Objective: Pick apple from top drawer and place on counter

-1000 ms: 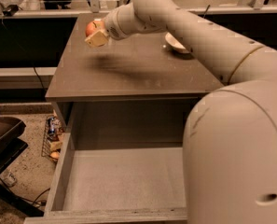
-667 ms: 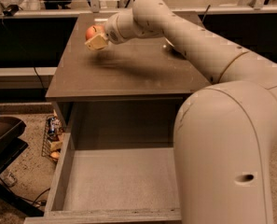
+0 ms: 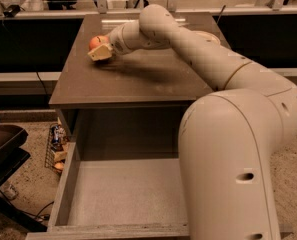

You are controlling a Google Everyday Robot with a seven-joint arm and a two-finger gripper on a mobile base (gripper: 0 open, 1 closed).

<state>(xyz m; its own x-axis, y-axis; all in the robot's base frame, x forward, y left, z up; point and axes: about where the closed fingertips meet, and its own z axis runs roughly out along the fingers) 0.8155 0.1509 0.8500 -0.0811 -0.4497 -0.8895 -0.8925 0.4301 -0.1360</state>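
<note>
The apple (image 3: 96,41), small and red with a yellowish patch, is at the far left of the counter (image 3: 138,79), low over the glossy top; I cannot tell whether it touches. My gripper (image 3: 100,48) is opening around the apple, its tan fingers (image 3: 100,54) wrapping the near side. The arm reaches to it from the lower right. The top drawer (image 3: 123,199) stands pulled open below the counter's front edge, its matte grey floor bare.
A white bowl (image 3: 208,35) sits at the counter's back right, mostly hidden by the arm. A wire basket with packets (image 3: 57,146) stands on the floor left of the cabinet. A dark chair (image 3: 3,154) is at the far left. A rail runs behind the counter.
The gripper with the apple has shifted slightly down toward the counter top at the far left. The arm's big near segment has moved left across the drawer.
</note>
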